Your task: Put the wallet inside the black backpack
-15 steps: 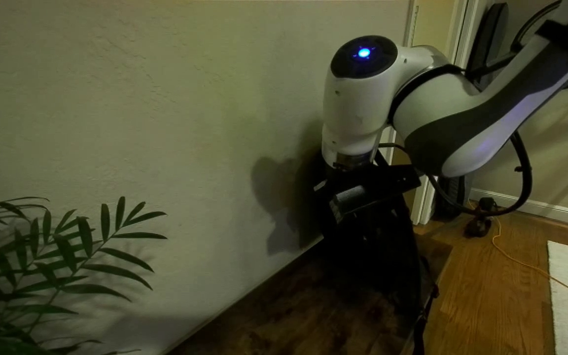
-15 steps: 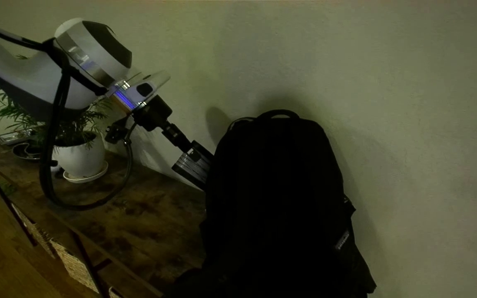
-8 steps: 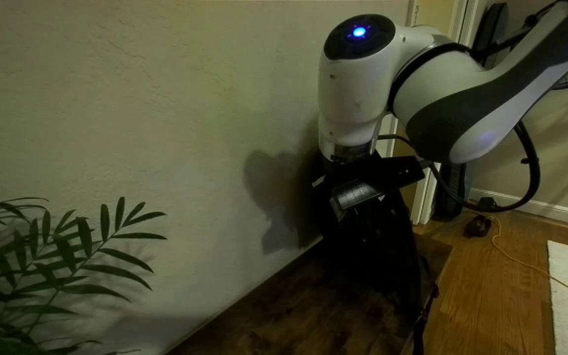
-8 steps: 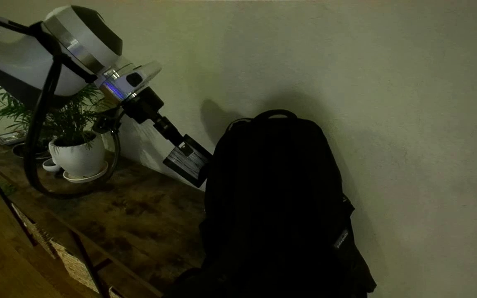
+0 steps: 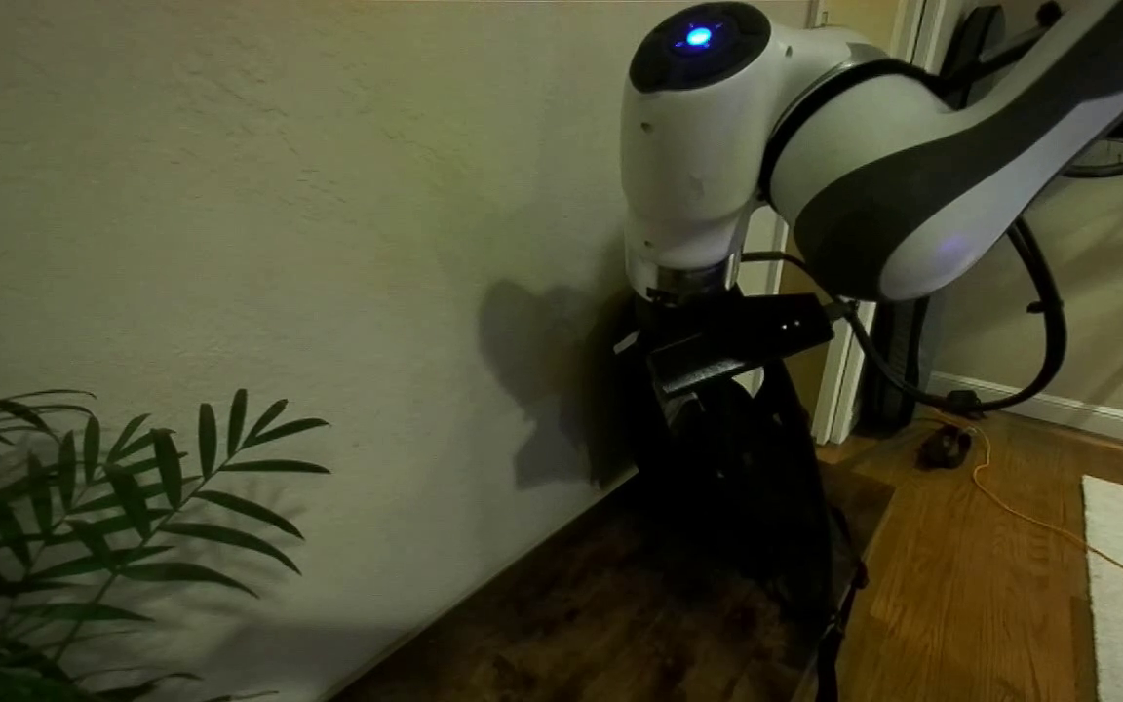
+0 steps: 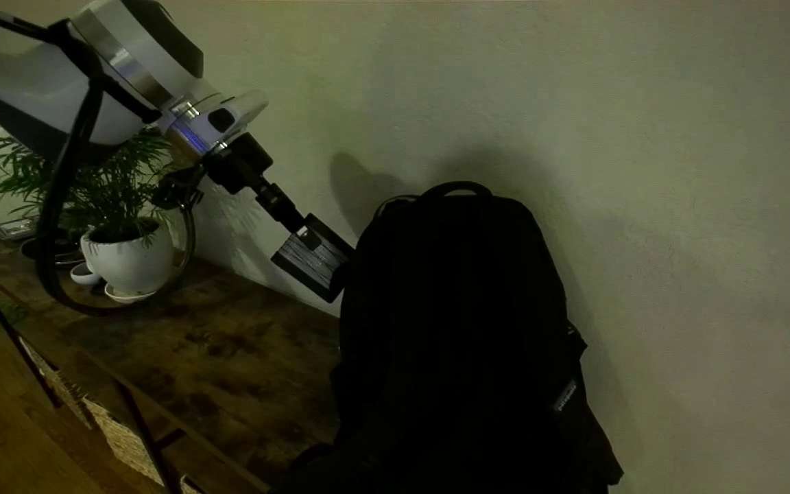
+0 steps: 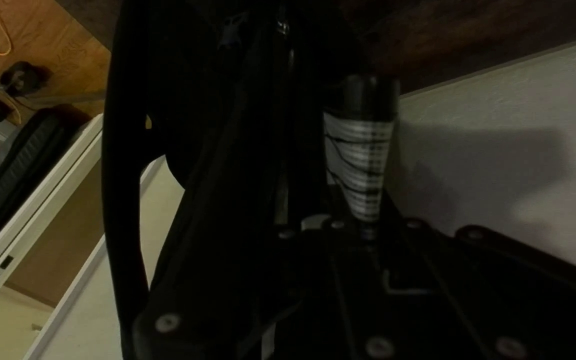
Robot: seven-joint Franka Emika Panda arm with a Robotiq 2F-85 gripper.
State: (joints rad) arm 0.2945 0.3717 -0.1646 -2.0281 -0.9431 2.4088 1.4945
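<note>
my gripper (image 6: 307, 237) is almost closed, and it has hold of the wallet (image 6: 313, 262), which is pinched between the fingers near its upper edge. in an exterior view, the wallet is a little left of the middle of the frame, in the air above the level of the bench (image 6: 244, 357). it is held tilted, and its pale striped face looks toward this view. its right corner meets the left outline of the black backpack (image 6: 457, 329), but i cannot tell if the two are touching. the bigger part of the wallet is visible outside of the backpack.

the backpack stands upright near the wall (image 6: 697, 171), from the middle of the frame down to its bottom edge, with a handle (image 6: 457, 186) at the top and a small pale label (image 6: 566, 396) at its lower right. my arm (image 6: 31, 89) reaches in from the upper left of the frame. behind it, at the left, there is a plant (image 6: 121, 185) in a white pot (image 6: 131, 257), with a small white cup (image 6: 84, 274) just beside.

in the wrist view, the wallet is to the right of the middle, and the dark backpack fills the center, with a zipper (image 7: 283, 27) near the upper edge. it is too dark there to see whether the backpack is open.
</note>
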